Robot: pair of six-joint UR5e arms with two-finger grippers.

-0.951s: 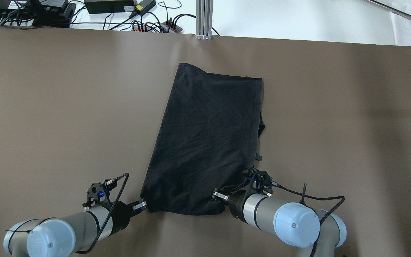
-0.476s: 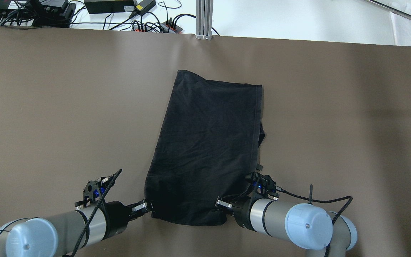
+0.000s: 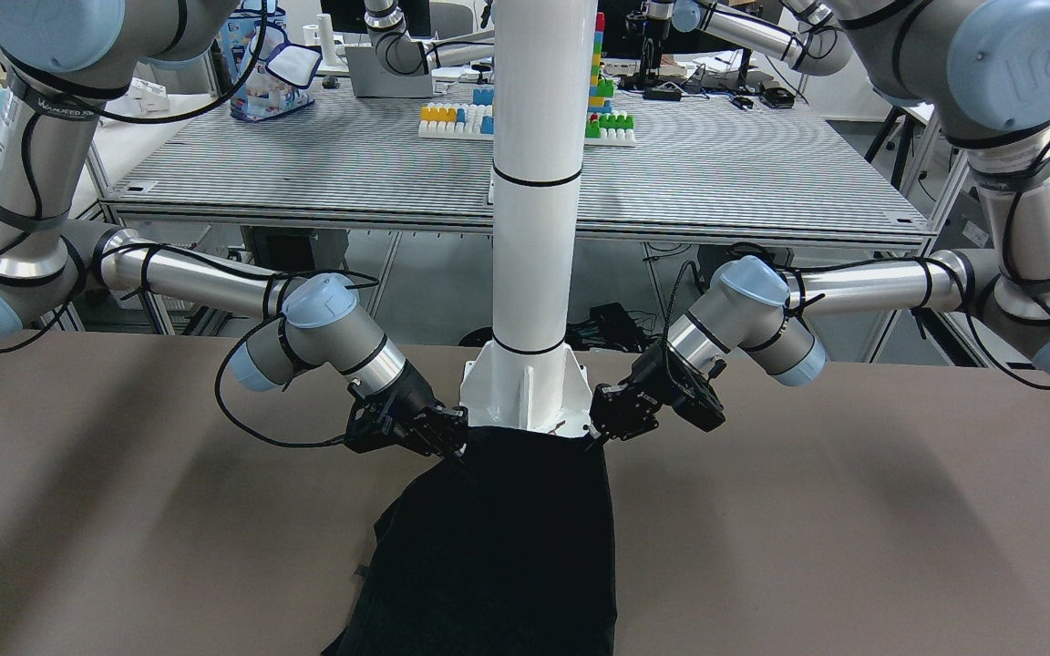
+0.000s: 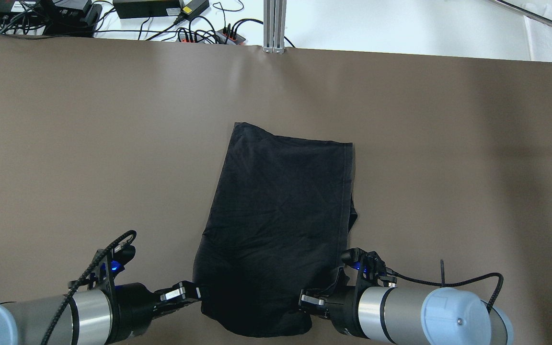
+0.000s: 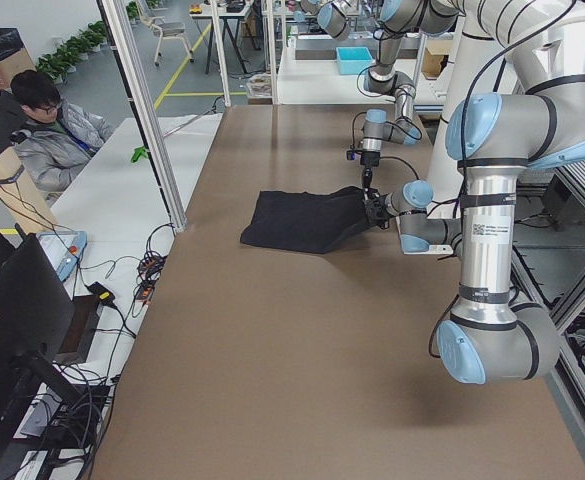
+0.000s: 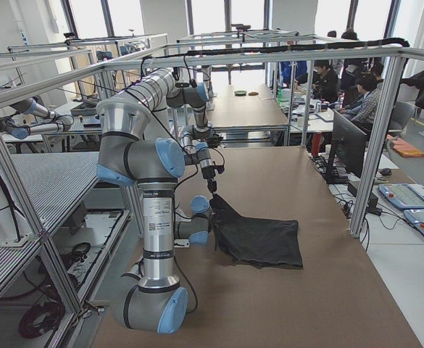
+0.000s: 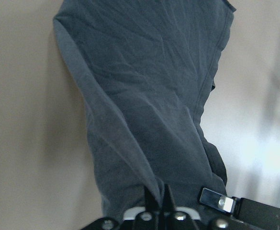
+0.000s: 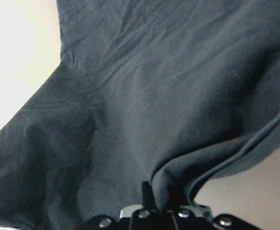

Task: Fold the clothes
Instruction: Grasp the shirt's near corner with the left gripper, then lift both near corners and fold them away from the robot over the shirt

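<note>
The left hand [image 4: 198, 292] is pinched tight on one near corner of a black, thin, rectangular fabric garment [image 4: 281, 215]. The right hand [image 4: 310, 301] is clamped likewise on the other near corner. Both wrist views show the fingers closed with cloth bunched between them. The two held corners hang lifted just in front of the base of the tall white round pillar [image 3: 534, 228], one hand at each side of it. From there the garment slopes down away from the pillar and lies on the matte brown counter [image 4: 65, 143]. Its far hemmed edge is flat, and a second layer peeks out along the right hand's side. Past the counter's edge farthest from the pillar, black cables and power bricks [image 4: 146, 7] lie on a white surface beside a grey aluminium post [image 4: 274, 24]. Behind the pillar stands a grey ribbed bench [image 3: 306, 164] carrying coloured building blocks [image 3: 452, 117]. A seated person in a grey jacket [image 5: 62, 140] is well apart from the pillar, beyond the counter.
</note>
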